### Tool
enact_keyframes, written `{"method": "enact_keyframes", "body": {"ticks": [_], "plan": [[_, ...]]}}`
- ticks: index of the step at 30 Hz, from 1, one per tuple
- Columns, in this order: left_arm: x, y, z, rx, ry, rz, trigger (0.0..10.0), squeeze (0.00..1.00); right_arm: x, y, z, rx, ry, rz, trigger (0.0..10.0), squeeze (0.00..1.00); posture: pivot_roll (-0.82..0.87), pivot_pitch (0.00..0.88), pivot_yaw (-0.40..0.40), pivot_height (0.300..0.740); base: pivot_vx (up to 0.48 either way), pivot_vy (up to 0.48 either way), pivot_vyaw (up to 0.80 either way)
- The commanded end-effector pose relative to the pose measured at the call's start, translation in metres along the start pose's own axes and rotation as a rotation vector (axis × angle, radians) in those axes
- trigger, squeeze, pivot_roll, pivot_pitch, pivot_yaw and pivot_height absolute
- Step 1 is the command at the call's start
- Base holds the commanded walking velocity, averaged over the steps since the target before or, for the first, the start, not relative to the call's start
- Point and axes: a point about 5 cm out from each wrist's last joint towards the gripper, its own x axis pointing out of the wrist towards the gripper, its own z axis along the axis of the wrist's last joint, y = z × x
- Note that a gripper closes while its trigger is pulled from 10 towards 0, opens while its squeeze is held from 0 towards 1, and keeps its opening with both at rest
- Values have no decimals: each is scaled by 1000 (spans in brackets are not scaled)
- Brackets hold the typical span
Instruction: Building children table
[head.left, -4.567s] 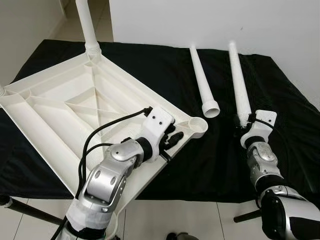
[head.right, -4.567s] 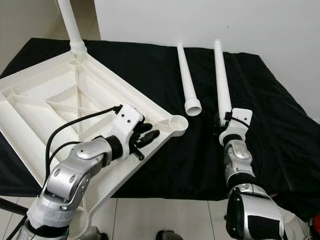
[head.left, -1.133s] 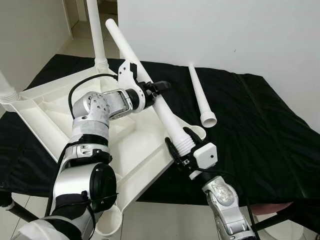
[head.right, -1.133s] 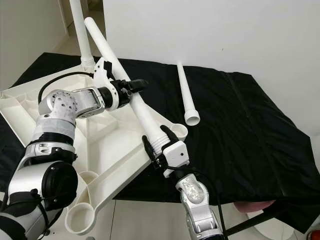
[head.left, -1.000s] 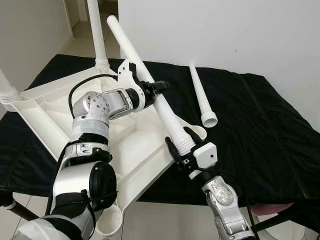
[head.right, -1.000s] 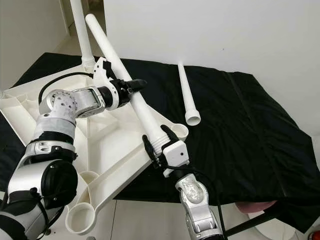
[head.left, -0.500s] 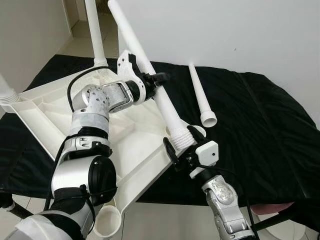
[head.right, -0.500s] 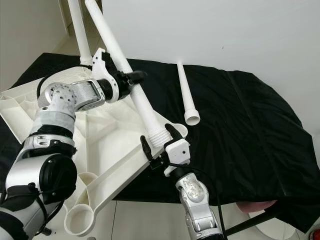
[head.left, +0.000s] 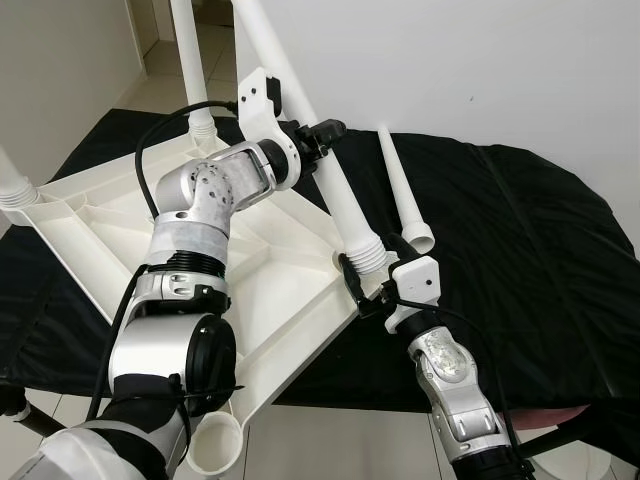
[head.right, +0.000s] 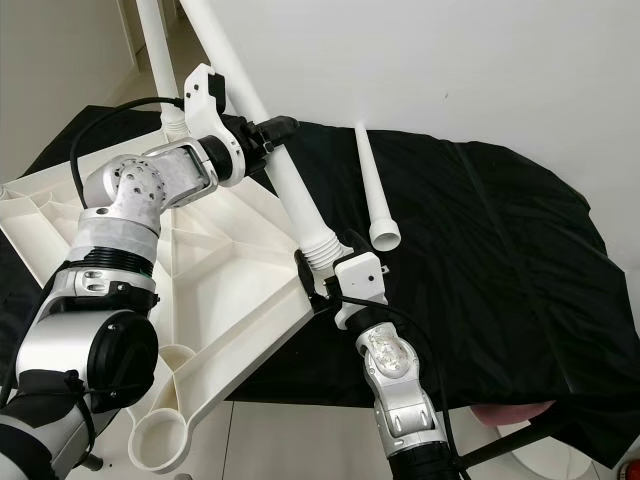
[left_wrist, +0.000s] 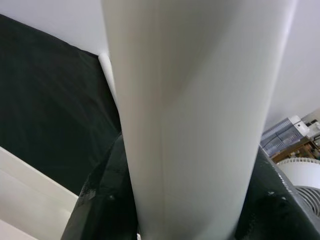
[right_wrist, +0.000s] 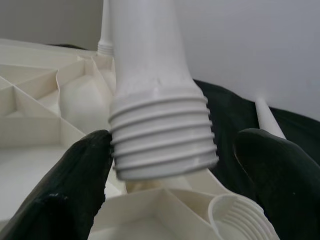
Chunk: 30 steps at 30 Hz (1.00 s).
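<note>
The white table top (head.left: 250, 260) lies upside down on a black cloth. My left gripper (head.left: 318, 135) is shut on the upper shaft of a white table leg (head.left: 340, 195), which stands steeply tilted. The leg's threaded end (right_wrist: 162, 137) hangs just above the threaded corner socket (right_wrist: 240, 220). My right gripper (head.left: 360, 285) is open and straddles that threaded end. One finger (right_wrist: 75, 185) touches the thread, while the other finger (right_wrist: 272, 170) stands a little apart from it. In the left wrist view the leg (left_wrist: 200, 100) runs between the black fingers (left_wrist: 100, 200).
A second loose leg (head.left: 400, 190) lies on the black cloth (head.left: 520, 240) just right of the corner. One leg (head.left: 185, 50) stands upright in the far corner, and another (head.left: 10, 180) is at the left edge. An open round socket (head.left: 215, 445) overhangs the near edge.
The left gripper has swung the leg more upright. Its threaded end has come over the corner socket, and the right gripper has followed it there, its fingers now loose around the thread.
</note>
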Motion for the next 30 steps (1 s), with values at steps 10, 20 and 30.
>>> {"method": "enact_keyframes", "body": {"ticks": [10, 20, 30], "plan": [[-8, -1, 29, 138, -161, 3, 10000, 0, 1, -23, -8, 1, 80, -109, 10000, 0, -30, 0, -73, 740, 0, 0, 0], [-11, -28, 22, 266, -269, -40, 10000, 0, 14, -23, 11, 6, 58, -99, 10000, 0, -33, 0, -84, 740, 0, 0, 0], [-8, -58, 11, 388, -349, -63, 10000, 0, 28, -21, 30, -44, 17, -4, 10000, 0, -14, 0, -110, 740, 0, 0, 0]]}}
